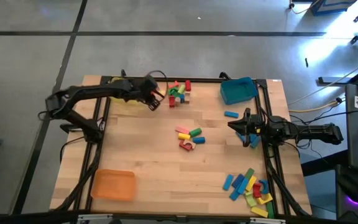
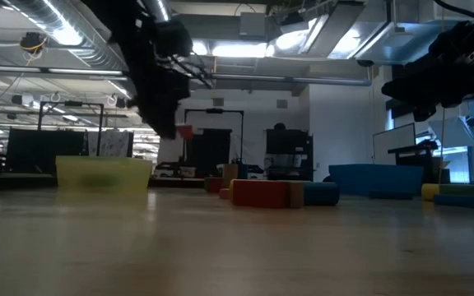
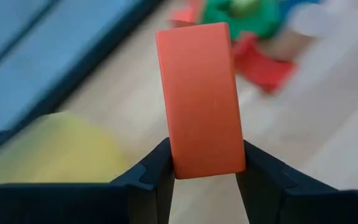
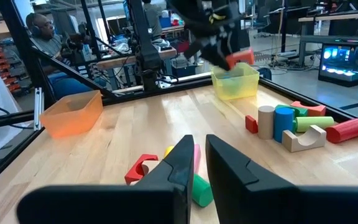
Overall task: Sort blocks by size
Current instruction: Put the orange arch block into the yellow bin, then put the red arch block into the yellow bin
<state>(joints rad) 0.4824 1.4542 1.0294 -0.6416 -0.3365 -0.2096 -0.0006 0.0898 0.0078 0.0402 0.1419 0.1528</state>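
My left gripper point(image 1: 159, 96) is at the table's far left, shut on a red bar block point(image 3: 201, 93). In the right wrist view this red block point(image 4: 240, 57) hangs above the yellow tray point(image 4: 236, 84). A pile of blocks point(image 1: 179, 92) lies just right of it on the table. More blocks lie at the table's middle point(image 1: 190, 138) and near right point(image 1: 250, 190). My right gripper point(image 1: 236, 126) waits shut at the right edge, with nothing between its fingers point(image 4: 185, 165). My left gripper pinches the red bar's near end point(image 3: 204, 165) between its two fingers, one on each long side. The fingers slant down from the table's left and run along the bar, which sticks out past their tips. The bar is lifted clear of the table.
A blue tray point(image 1: 238, 90) stands at the far right and an orange tray point(image 1: 112, 185) at the near left. The yellow tray point(image 2: 103, 173) lies partly under my left arm. Bare wood lies between the block groups.
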